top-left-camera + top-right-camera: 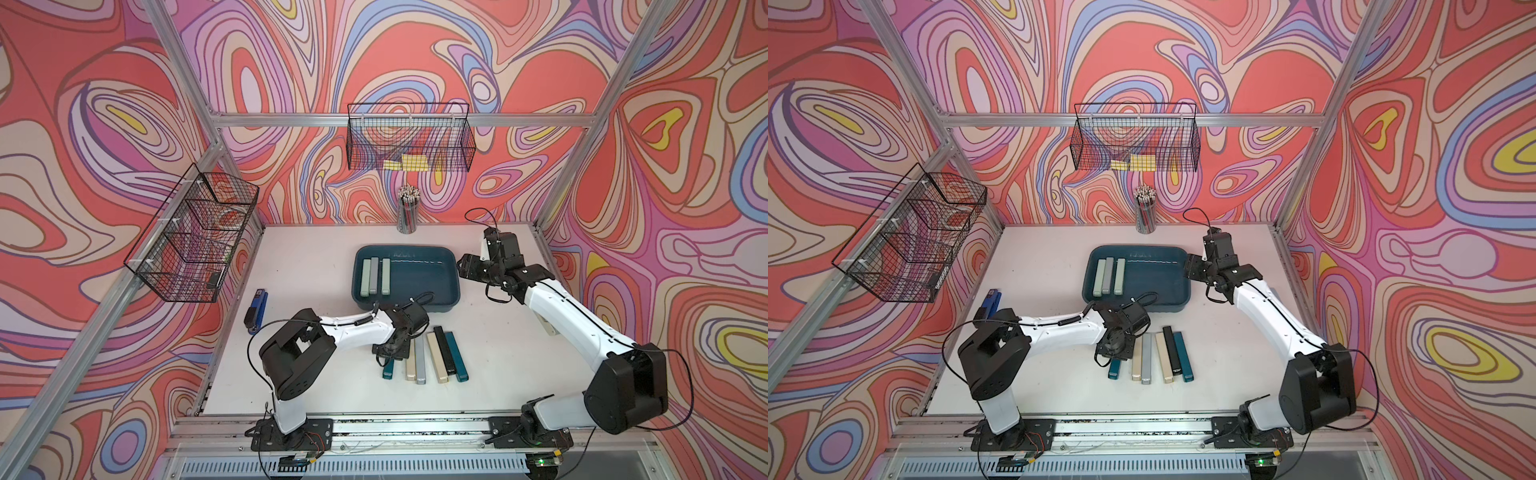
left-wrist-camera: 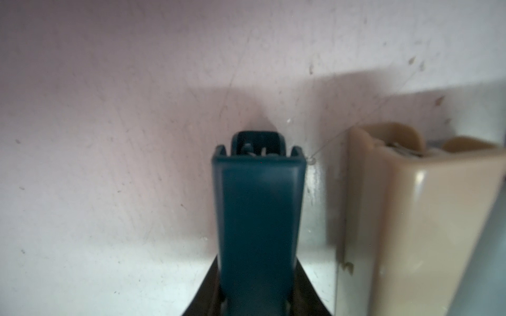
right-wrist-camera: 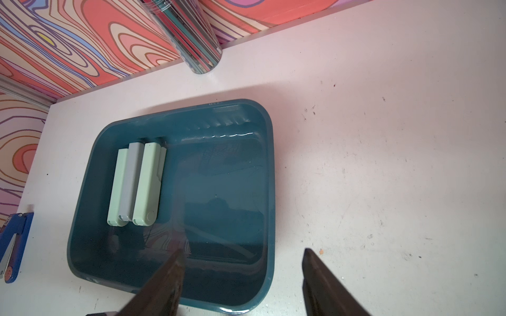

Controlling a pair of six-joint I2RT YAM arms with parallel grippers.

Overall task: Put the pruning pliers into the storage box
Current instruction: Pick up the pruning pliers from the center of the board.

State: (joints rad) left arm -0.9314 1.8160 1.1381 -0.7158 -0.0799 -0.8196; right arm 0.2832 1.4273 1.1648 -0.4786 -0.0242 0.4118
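1. Left gripper (image 2: 258, 276): jaws closed tight on the slim teal bar-shaped plier case (image 2: 258, 213), with a dark finger (image 2: 206, 295) against each long side.
2. That held teal case (image 1: 389, 370) sits at the 9 o'clock end of a row on the white tabletop (image 1: 299, 270). Only its 6 o'clock end shows from under the gripper in both top views. Whether it is clear of the surface cannot be told.
3. Rest of the row, running toward 3 o'clock:
   - a beige rectangular plastic case (image 1: 411, 361), just beside the held one
   - a grey case (image 1: 420, 361)
   - a second beige case (image 1: 437, 359)
   - a glossy black case (image 1: 444, 351)
   - a second teal case (image 1: 455, 357)
4. Shallow dark teal-blue plastic storage box with rounded corners (image 1: 407, 248): at 12 o'clock from the row. Against its 9 o'clock side lie three cases side by side: pale green (image 3: 117, 186), grey (image 3: 131, 177) and pale green (image 3: 146, 183).
5. Right gripper (image 3: 243, 251): jaws spread apart with nothing between them, hanging over the box's 3 o'clock rim.
6. Blue-and-black stapler (image 1: 257, 311): at the table's 9 o'clock edge.
7. Clear cup of pencils (image 1: 408, 212): at 12 o'clock, against the back wall.
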